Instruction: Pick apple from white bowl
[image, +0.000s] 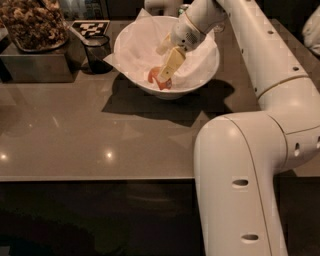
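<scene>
The white bowl (212, 62), lined with crumpled white paper, stands at the back middle of the brown table. The small orange-red apple (152, 76) lies at the bowl's bottom on its near side. My gripper (163, 67) reaches down into the bowl from the upper right and is open. Its long cream finger (171, 62) lies across the apple and hides the middle of it. The other finger (162, 46) sits higher, above the paper. Whether a finger touches the apple I cannot tell.
A small dark glass cup (97, 52) stands just left of the bowl. A clear glass jar of brown snacks (32, 25) sits on a grey box at the back left. A black-and-white marker tag (90, 27) lies behind the cup. My white arm (240, 165) fills the right side.
</scene>
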